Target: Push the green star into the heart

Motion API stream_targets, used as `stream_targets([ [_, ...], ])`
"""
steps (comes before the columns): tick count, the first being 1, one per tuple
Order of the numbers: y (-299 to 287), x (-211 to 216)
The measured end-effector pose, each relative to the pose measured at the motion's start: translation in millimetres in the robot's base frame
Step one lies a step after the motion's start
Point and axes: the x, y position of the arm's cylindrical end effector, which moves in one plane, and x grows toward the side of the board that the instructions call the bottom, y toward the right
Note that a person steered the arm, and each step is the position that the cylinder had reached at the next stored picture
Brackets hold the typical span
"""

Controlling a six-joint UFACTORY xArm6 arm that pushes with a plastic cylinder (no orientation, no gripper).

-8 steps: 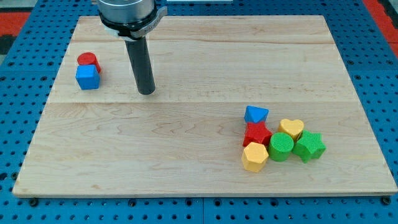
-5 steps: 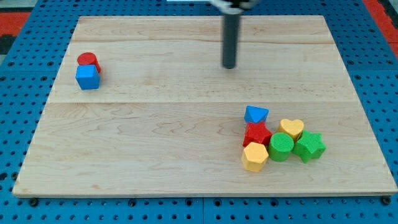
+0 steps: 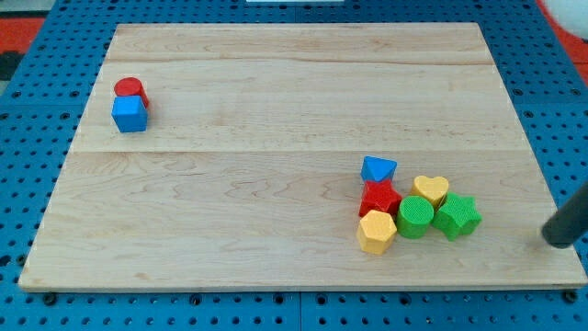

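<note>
Wooden worktop (image 3: 276, 202) on blue pegboard carries a green star (image 3: 457, 216) touching the yellow heart (image 3: 430, 189). The tool, a bare rod holding nothing, has its tip (image 3: 557, 243) set well right of the star, apart from it. An approach seems in hand; a leftward, slightly upward nudge is judged needed next.

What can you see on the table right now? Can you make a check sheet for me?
Surface: wooden board on a blue pegboard.
Job's things: green star touches the yellow heart, at its lower right.
Clutter: blue block, red star, yellow hexagon and green cylinder bunched beside them; red cylinder and blue cube at the view's left.
Jaws: none; my tip is right of the green star, apart from it.
Cables: nothing seen.
Surroundings: red patches at the top corners.
</note>
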Motion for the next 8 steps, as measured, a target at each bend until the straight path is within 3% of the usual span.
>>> stream_targets([
  [2, -67, -20],
  [4, -86, -67],
  [8, -115, -100],
])
